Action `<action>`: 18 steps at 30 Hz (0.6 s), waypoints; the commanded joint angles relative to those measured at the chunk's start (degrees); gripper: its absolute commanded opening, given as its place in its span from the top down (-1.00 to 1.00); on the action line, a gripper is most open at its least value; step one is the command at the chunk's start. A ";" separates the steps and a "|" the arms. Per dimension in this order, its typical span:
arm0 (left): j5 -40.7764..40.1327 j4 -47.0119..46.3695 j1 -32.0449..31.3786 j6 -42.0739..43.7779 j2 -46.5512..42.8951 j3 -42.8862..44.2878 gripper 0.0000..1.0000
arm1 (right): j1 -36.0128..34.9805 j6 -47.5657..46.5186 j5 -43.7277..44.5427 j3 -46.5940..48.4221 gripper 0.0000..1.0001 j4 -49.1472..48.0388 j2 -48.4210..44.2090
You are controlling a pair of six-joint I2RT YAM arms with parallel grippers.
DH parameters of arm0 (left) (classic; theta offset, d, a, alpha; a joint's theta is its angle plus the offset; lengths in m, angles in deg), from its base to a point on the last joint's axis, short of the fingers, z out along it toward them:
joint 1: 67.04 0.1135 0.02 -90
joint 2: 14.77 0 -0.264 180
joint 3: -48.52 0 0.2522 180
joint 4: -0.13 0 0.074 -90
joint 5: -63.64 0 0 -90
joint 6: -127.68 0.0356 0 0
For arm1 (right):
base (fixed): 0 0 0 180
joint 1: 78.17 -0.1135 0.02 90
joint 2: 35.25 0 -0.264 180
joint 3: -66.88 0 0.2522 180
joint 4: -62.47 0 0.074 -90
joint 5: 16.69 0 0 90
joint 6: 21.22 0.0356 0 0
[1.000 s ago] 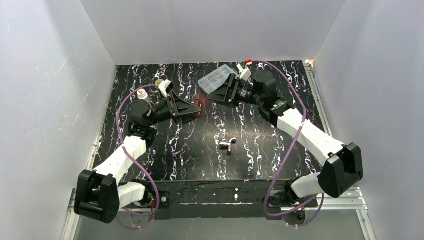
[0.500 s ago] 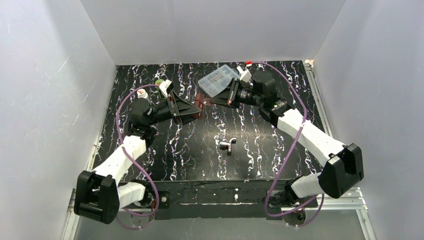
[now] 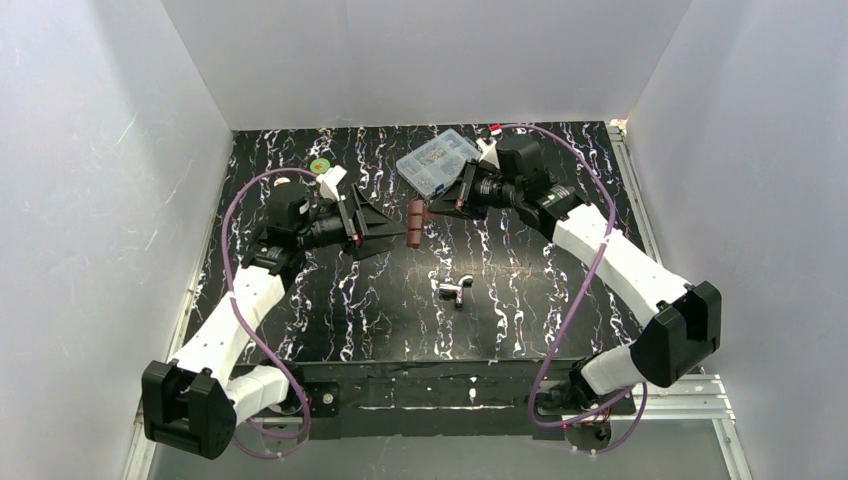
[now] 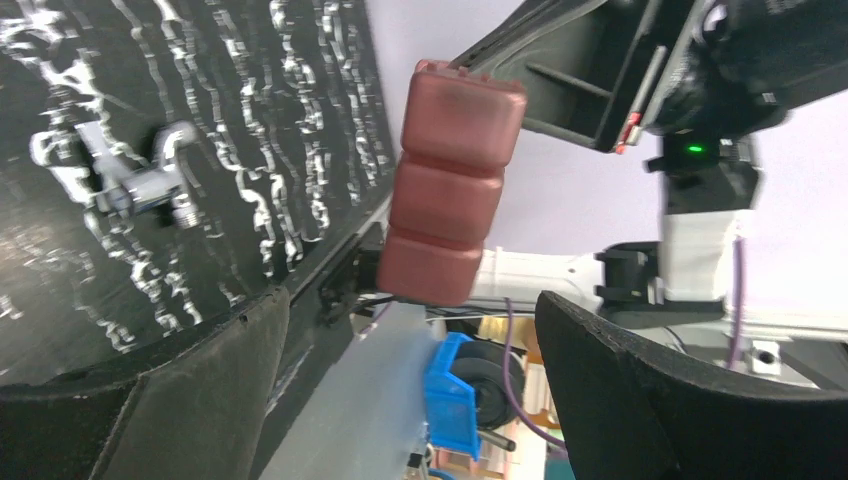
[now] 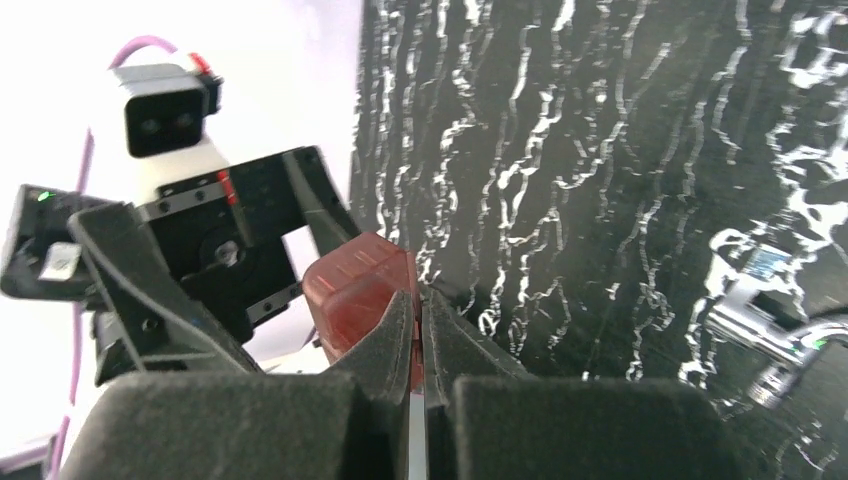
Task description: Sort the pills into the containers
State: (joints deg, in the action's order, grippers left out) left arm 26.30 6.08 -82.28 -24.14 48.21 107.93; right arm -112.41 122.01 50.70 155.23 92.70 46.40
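From above, the left gripper (image 3: 396, 230) and the dark red-brown case (image 3: 414, 222) seem to overlap. The left wrist view shows its dark foam fingers (image 4: 200, 400) spread wide, with the case ahead in the gap, untouched. The case is smooth translucent plastic in three rounded lobes, raised over the black, white-veined surface (image 3: 520, 300). The right gripper (image 3: 433, 207) pinches one end of it, pads nearly meeting. A shiny metal piece (image 3: 455, 290) lies nearer the bases. A clear compartment box (image 3: 437, 160) sits behind the right gripper.

Red-brown case (image 3: 414, 222), white-veined black table (image 3: 520, 290)
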 commanded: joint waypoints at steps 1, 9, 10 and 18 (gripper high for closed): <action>-7.98 25.34 0.25 17.08 -1.37 5.67 -0.86 | -0.28 -5.17 6.55 6.66 0.97 13.87 3.29; -14.77 35.19 -1.30 25.65 0.99 10.50 -0.71 | -4.20 -11.47 20.16 18.02 0.97 31.06 13.35; -15.93 36.05 -1.89 26.54 1.34 11.08 -0.71 | -4.89 -11.58 21.67 19.07 0.97 32.36 14.32; -18.75 36.99 -3.36 28.22 3.22 10.42 -0.67 | -5.88 -12.10 23.04 19.38 0.97 29.74 21.35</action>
State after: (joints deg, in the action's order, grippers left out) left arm 9.60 40.26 -85.21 1.37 51.05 117.52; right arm -118.36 110.71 71.90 174.24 123.80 66.03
